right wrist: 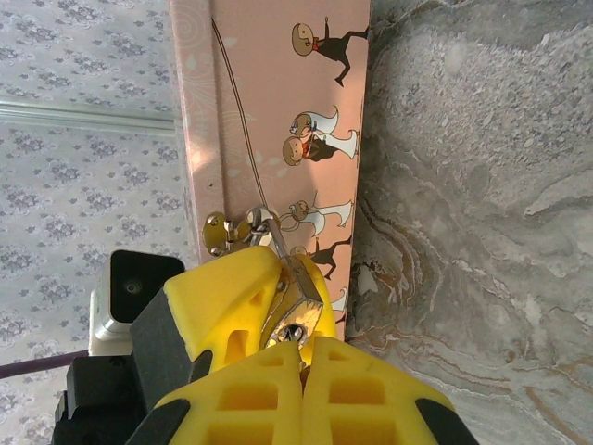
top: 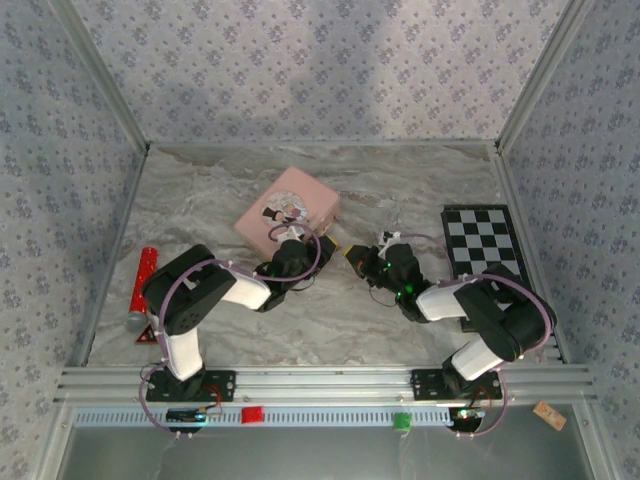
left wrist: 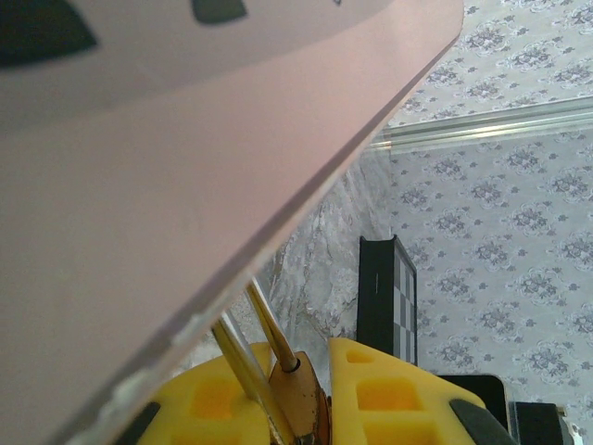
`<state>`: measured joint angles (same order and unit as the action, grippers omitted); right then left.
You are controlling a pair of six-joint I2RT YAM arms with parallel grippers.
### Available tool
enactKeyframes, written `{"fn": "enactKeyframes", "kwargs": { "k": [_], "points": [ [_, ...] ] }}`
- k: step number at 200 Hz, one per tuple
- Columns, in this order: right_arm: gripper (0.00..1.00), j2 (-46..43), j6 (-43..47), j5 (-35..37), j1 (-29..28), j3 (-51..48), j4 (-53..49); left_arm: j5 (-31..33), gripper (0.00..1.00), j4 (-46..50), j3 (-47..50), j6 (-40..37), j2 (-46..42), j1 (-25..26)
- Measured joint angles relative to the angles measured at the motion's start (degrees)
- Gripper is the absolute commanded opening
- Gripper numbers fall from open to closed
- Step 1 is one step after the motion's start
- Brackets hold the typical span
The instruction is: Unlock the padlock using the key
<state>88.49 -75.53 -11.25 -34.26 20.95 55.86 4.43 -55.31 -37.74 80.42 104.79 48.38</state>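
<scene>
The small brass padlock [left wrist: 298, 405] is pinched between the yellow fingers [left wrist: 394, 389] of my left gripper [left wrist: 310, 380], which is shut on its body. Its thin shackle [left wrist: 264, 324] runs up to the pink cartoon-printed tin [left wrist: 185, 185]. In the right wrist view the padlock [right wrist: 293, 311] hangs from the tin's hasp [right wrist: 220, 230], keyhole end facing my right gripper [right wrist: 304, 350]. That gripper is shut, its fingertips right at the keyhole. Just a sliver of the key shows in the gap between them. From above, the left gripper [top: 322, 245] and right gripper [top: 352, 256] meet beside the tin [top: 285, 205].
A black-and-white chessboard [top: 485, 245] lies on the right of the marble table. A red tube [top: 143, 285] lies by the left wall. Patterned walls close in the left, right and far sides.
</scene>
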Motion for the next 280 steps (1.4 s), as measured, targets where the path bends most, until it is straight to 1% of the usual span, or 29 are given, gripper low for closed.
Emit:
{"fn": "enactKeyframes", "kwargs": {
  "k": [57,135,158,216,280],
  "points": [
    [0.00,3.67,-5.35,-3.37,1.77,0.81,3.52,1.03,0.00,0.72,-0.50,-0.31,0.00,0.00],
    [0.00,4.81,-9.40,-5.75,3.54,1.07,4.20,1.16,0.00,1.60,-0.85,-0.26,0.00,0.00],
    [0.00,4.85,-9.33,-5.38,3.15,1.14,4.09,1.09,0.00,1.97,-0.94,-0.39,-0.02,0.00],
    [0.00,4.17,-7.87,-1.16,0.90,1.31,2.47,1.44,0.00,2.64,-1.01,-1.03,-0.11,-0.04],
    [0.00,1.46,-7.19,-1.57,1.38,0.63,-0.17,0.26,0.00,3.28,-0.94,-0.37,-0.55,-0.04]
  ]
}}
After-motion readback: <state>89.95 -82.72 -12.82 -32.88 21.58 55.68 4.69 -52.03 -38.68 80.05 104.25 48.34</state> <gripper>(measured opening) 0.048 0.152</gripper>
